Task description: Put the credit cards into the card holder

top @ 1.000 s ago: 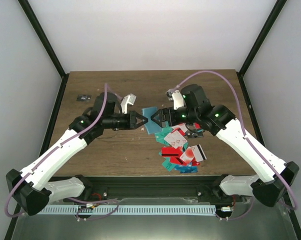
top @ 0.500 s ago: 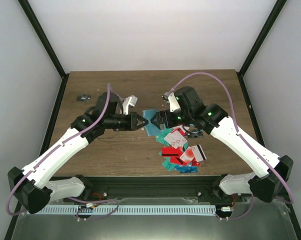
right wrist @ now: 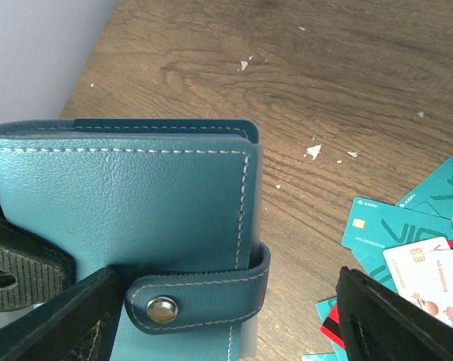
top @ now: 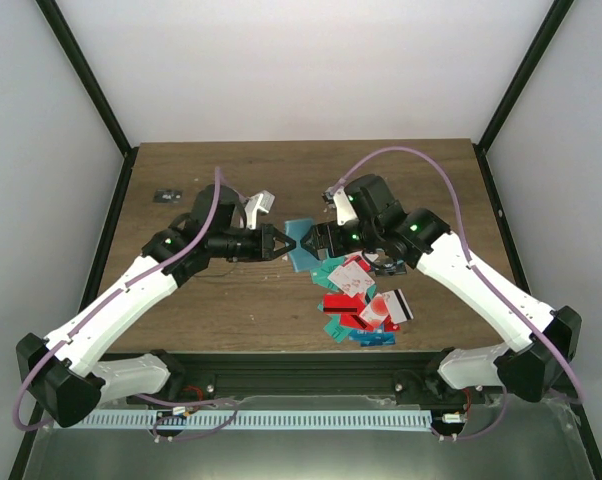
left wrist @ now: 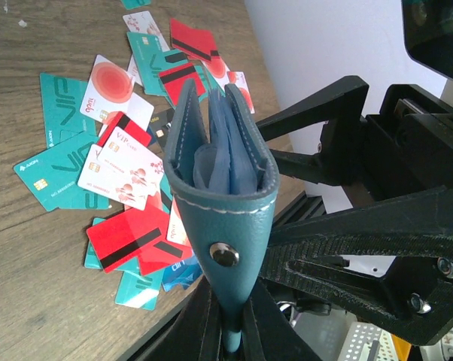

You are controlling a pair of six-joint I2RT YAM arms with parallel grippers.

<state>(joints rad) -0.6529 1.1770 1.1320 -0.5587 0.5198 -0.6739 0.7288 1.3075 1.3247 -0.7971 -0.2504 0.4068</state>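
Note:
The teal-blue card holder (top: 300,229) hangs above the table between both arms. My left gripper (top: 284,243) is shut on its left edge. In the left wrist view the card holder (left wrist: 223,188) gapes slightly, with lighter blue sleeves inside. My right gripper (top: 310,240) is open, and its fingers (right wrist: 65,320) straddle the snapped strap (right wrist: 200,297) without pinching it. The right arm's black fingers (left wrist: 324,105) flank the holder's far side. The credit cards (top: 364,300), teal, red, white and blue, lie scattered on the wood (left wrist: 114,135), right of the holder.
The brown wooden table (top: 231,175) has a small dark object (top: 166,194) at its far left. Black frame posts (top: 111,130) and white walls enclose the sides. A purple cable (top: 431,165) loops above the right arm.
My right gripper has moved slightly down at the holder and its jaws have narrowed a little. The left arm and the holder have stayed still.

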